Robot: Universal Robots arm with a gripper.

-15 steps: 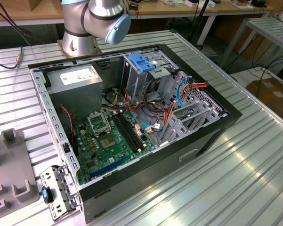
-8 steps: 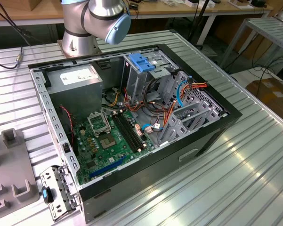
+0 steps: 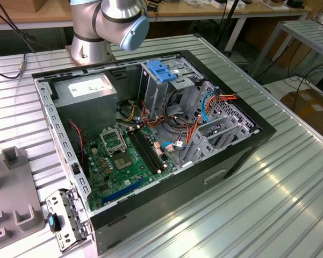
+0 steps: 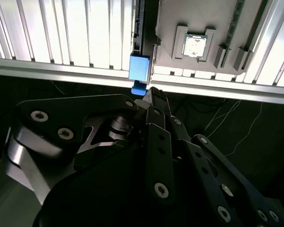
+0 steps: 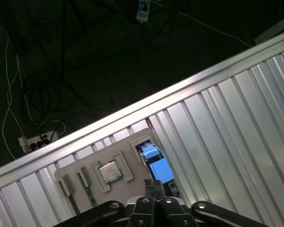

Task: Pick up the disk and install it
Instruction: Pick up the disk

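At the table edge, the disk is held edgewise in a grey tray, its long axis pointed at the gripper, which is closed and empty just beside its blue tab.

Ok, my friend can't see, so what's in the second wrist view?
The black gripper hangs close to the blue end of the disk, which stands in a slot of a grey tray on a ribbed metal table. A square chip sits in the tray too.

Cables crowd case (beside cage), table open
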